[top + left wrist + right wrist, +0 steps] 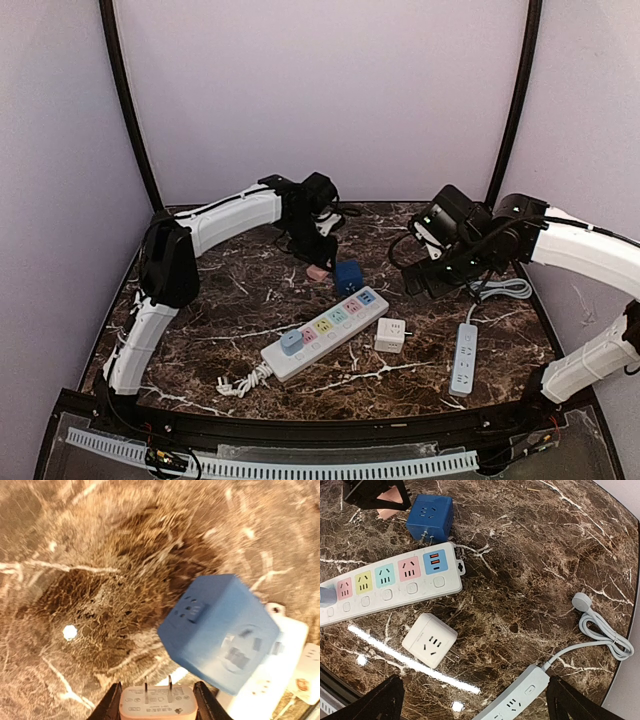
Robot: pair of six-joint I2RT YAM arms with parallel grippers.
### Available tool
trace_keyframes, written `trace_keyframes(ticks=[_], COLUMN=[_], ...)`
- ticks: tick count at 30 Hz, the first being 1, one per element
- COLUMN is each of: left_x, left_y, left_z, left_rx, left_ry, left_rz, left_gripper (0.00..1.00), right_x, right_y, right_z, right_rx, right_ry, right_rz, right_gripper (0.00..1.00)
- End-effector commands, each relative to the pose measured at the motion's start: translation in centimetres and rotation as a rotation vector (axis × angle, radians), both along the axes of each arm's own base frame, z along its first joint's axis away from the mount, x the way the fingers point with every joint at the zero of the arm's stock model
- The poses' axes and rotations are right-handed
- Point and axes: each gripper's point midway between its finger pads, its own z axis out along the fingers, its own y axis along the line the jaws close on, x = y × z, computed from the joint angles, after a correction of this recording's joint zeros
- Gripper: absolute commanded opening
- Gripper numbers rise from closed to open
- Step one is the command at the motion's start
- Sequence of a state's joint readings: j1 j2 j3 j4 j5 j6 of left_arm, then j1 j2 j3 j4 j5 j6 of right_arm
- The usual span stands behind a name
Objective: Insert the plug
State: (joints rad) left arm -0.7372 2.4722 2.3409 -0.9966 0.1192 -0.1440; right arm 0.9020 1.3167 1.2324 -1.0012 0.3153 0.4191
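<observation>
Left wrist view gives us the clearest answer: the left claw (157, 686) is narrowed onto a small pink plug (157, 707), one finger against each side and the two prongs pointing out toward the table (75, 580). A blue cube adapter (220, 630) sits just beside it. From above, we see the plug low over the table past the far end of the colourful power strip (325, 333), apart from its sockets; we cannot tell whether it is lifted or resting. The right claw (475, 690) stands wide and empty above a white cube adapter (429, 640) and a second pale strip (512, 702). We judge the grasp done. What is left is carrying the plug over a free socket, lining up the prongs and pressing it in; we cannot tell which socket is meant.
</observation>
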Motion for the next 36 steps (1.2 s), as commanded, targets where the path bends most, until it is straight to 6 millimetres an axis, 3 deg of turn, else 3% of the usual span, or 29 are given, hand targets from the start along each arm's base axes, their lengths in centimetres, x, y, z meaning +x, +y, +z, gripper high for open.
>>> trace_keyframes(ticks=[1,12,23,31,36], left_x=[-0.7,-2.5,-3.6,-4.8,-5.7], left_y=[-0.1,1.2,1.0,1.3,1.6], left_z=[8.2,14.7,20.0,24.5,26.0], left_rx=[-0.129,-0.213,-0.411,-0.563,-0.653], left_ry=[-0.048,-0.102,-0.11,-0.092,-0.071], left_rz=[0.026,0.043,0.159,0.247,0.3], left_gripper=[0.22,0.02,0.01,0.01,0.01], right_x=[1.0,0.8,0.3,0.7,1.0], right_y=[0.4,0.2,0.7,1.9,2.6], right_z=[1.3,2.0,2.9,5.4,6.7], right_rx=[0.033,0.084,0.173,0.315,0.383], right_ry=[-0.052,-0.072,-0.075,-0.124,-0.149], right_rz=[-0.01,-0.028,-0.042,-0.062,-0.064], right_gripper=[0.99,0.99,0.99,0.99,0.99])
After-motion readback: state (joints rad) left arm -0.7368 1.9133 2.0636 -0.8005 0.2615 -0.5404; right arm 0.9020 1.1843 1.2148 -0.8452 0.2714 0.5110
